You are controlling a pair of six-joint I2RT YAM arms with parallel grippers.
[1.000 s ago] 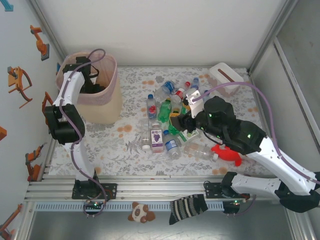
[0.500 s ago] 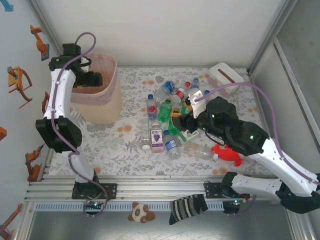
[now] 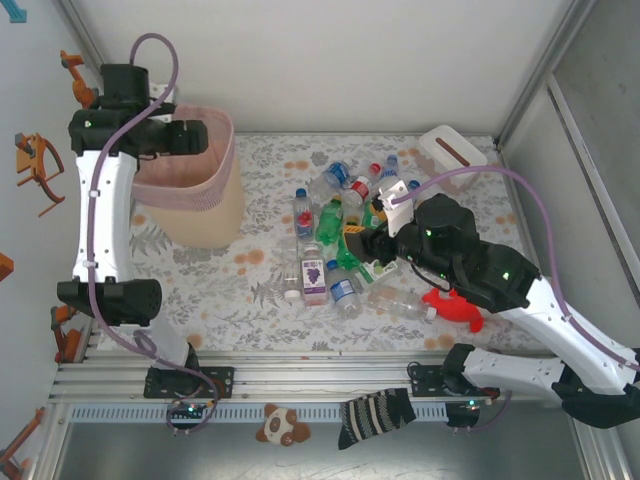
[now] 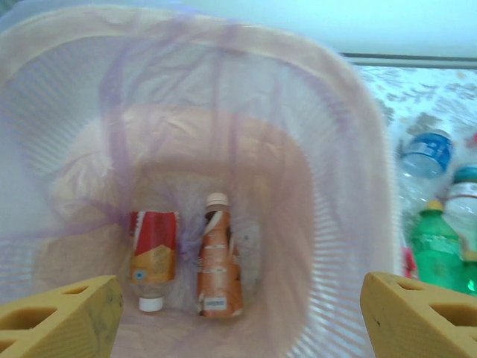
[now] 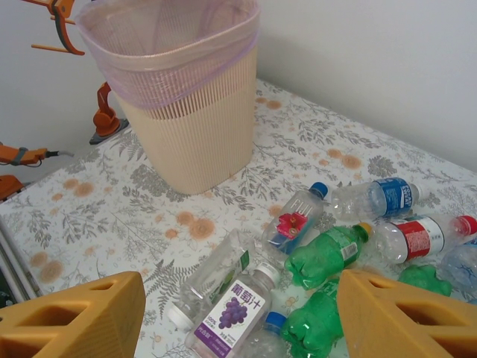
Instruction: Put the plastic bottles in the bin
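Top external: left gripper [image 3: 197, 137] has risen higher above the bin [image 3: 200, 215].

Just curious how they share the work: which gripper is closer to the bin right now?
Left. The left gripper hangs right over the bin; the right gripper is over the plastic bottles, off to its side.

Bright, even, diffuse white light in all 3 views; shadows faint, soft-edged. Left wrist view hazy, bin [image 4: 350, 149] blurred throughout, cyan cast along the top edge. Right wrist view sharp mid-frame; fingers [image 5: 74, 317] in lower corners out of focus.
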